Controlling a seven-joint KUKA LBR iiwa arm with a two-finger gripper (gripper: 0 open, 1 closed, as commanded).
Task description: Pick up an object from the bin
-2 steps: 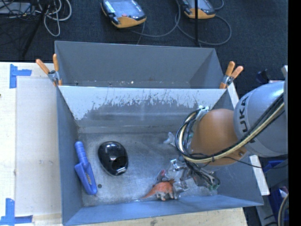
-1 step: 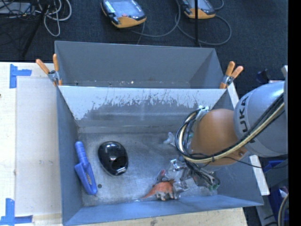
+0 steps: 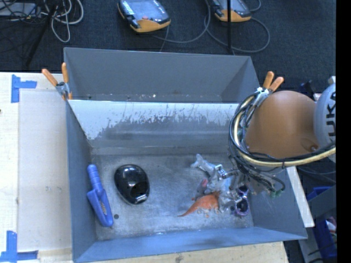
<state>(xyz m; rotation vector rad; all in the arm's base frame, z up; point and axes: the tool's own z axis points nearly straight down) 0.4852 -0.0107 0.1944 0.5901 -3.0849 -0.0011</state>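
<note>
Reaching in from the right, the arm with its smooth round orange cover (image 3: 282, 122) holds its claw (image 3: 233, 186) low at the right front of the dull grey metal bin (image 3: 164, 127). Tangled wires hide the claw, so I cannot tell how wide it is open or if it has hold of anything. Just beside the claw lies a small orange toy dinosaur (image 3: 204, 204) with a thin pointy tail, a bumpy pale grey plastic piece (image 3: 204, 163) behind it and a little purple bit (image 3: 241, 207) near it, while a shiny black rounded computer mouse (image 3: 132, 184) and a long blue plastic clip (image 3: 98, 197) sit well apart on the left.
</note>
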